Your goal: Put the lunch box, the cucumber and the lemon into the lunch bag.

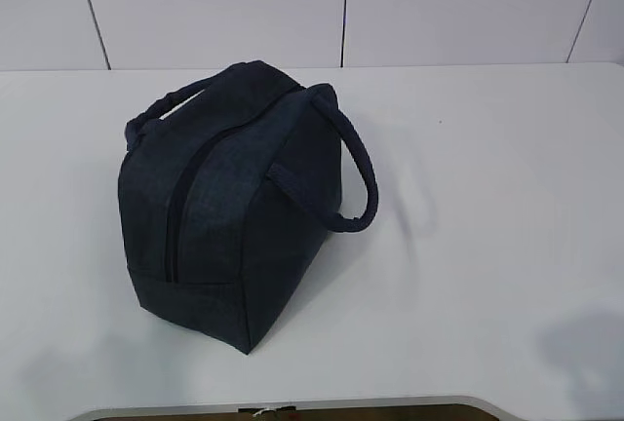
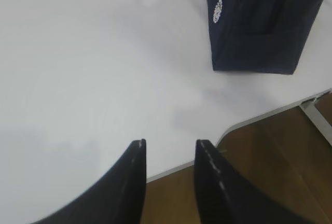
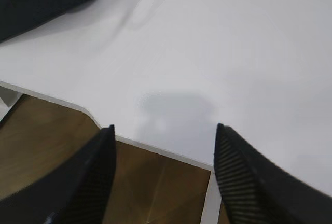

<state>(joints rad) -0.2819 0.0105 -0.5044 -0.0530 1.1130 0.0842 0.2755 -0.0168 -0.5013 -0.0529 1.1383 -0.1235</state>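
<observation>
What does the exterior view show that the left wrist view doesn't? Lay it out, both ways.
Only the exterior view shows the lunch bag whole: its closed zipper, both loop handles and the wall behind the table. Only the left wrist view shows the left gripper, fingers apart and holding nothing, and the bag's small round white logo. Both show the dark bag resting on the white table. Neither shows a lunch box, cucumber or lemon.

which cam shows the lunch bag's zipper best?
Exterior view: the whole lunch bag is in frame, with the zipper running down its near face. The left wrist view shows only a bag end with the white logo; the right wrist view only a corner.
</observation>
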